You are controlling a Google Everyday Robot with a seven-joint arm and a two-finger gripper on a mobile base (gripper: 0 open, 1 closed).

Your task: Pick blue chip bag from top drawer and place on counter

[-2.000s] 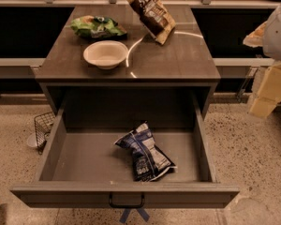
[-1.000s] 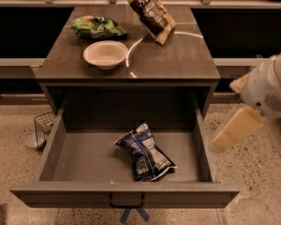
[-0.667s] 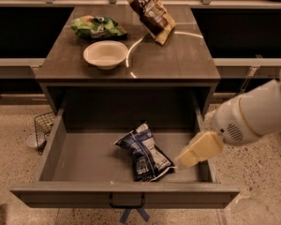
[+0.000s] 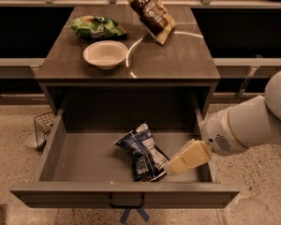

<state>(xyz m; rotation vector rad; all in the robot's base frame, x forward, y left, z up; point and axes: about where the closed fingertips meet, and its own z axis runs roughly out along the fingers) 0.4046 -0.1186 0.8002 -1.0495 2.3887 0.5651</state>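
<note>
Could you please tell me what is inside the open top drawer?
The blue chip bag lies on the top drawer floor, with the gripper reaching in from the right beside it. The floor under the bag is hidden.

In the drawer (image 4: 126, 194) lies the chip bag (image 4: 143, 153), the gripper (image 4: 171, 168) just right; a bowl (image 4: 105, 54) sits front-left on the counter (image 4: 178, 55).

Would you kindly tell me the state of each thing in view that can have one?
top drawer: pulled open.
blue chip bag: crumpled, lying on the drawer floor.
gripper: low inside the drawer, at the bag's right edge.
white bowl: upright, empty, on the counter.
green bag: lying flat on the counter.
brown chip bag: tilted, at the counter's back.
</note>
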